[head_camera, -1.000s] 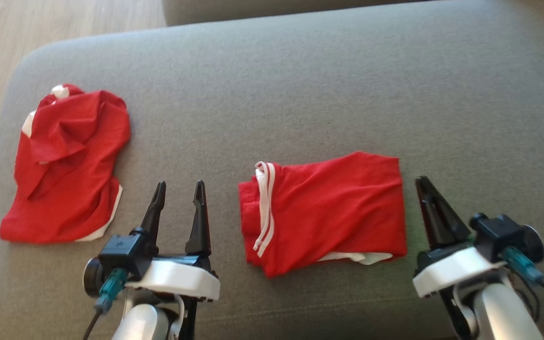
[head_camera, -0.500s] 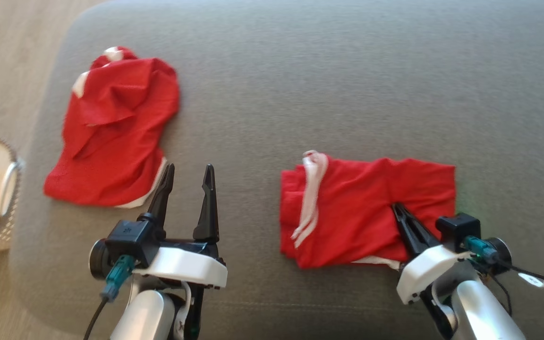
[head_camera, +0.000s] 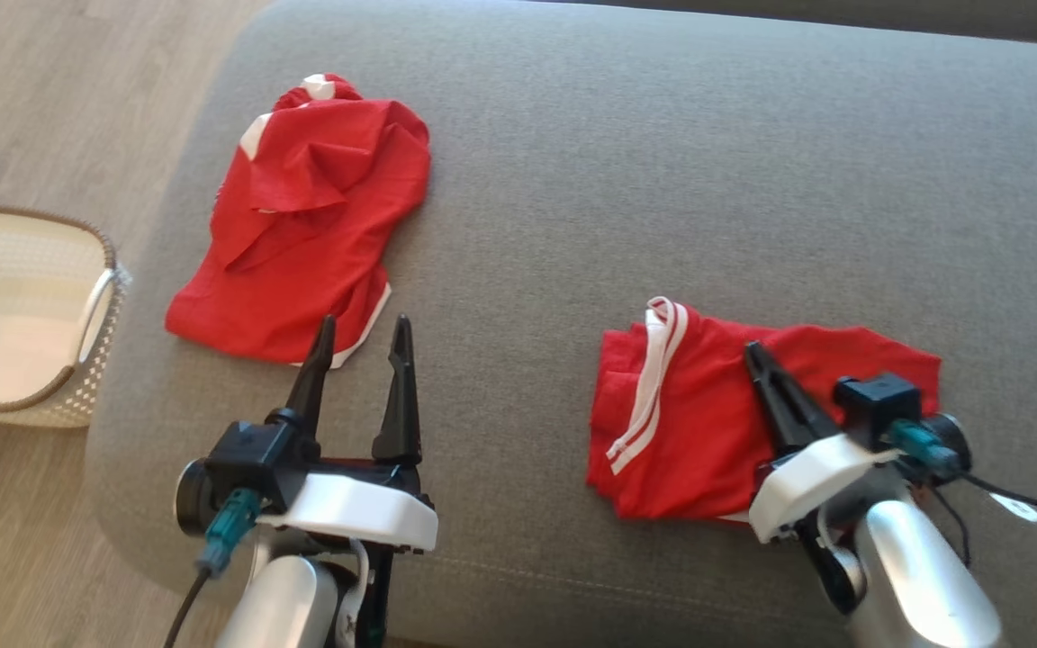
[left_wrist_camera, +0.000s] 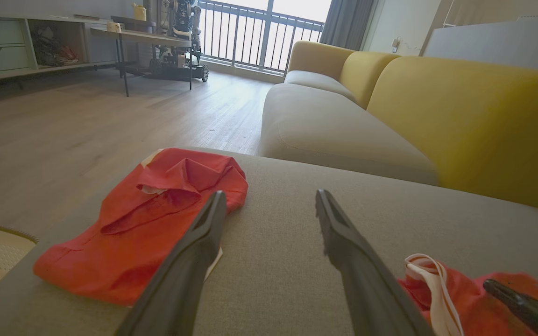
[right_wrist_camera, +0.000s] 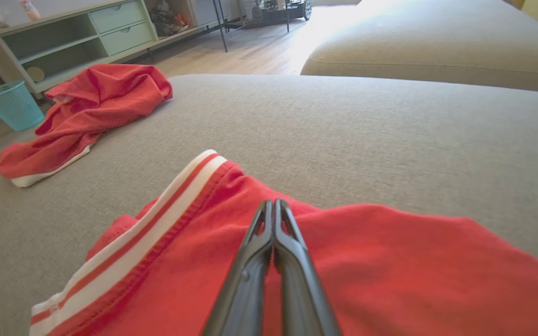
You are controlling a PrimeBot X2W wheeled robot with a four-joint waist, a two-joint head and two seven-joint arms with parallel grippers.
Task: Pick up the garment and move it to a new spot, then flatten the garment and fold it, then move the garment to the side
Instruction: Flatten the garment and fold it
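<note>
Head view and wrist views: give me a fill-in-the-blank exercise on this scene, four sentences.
1. The right end effector, over the folded garment, has its fingers ____.
2. The left end effector has its fingers ____.
3. In the head view, the crumpled garment lies to the folded one's ____.
4. The white basket stands on the ____, beside the sofa.
Missing words: shut; open; left; floor.

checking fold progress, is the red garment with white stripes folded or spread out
Folded: the striped garment lies as a compact block on the sofa cushion, with stacked layers showing at its striped end.
</note>
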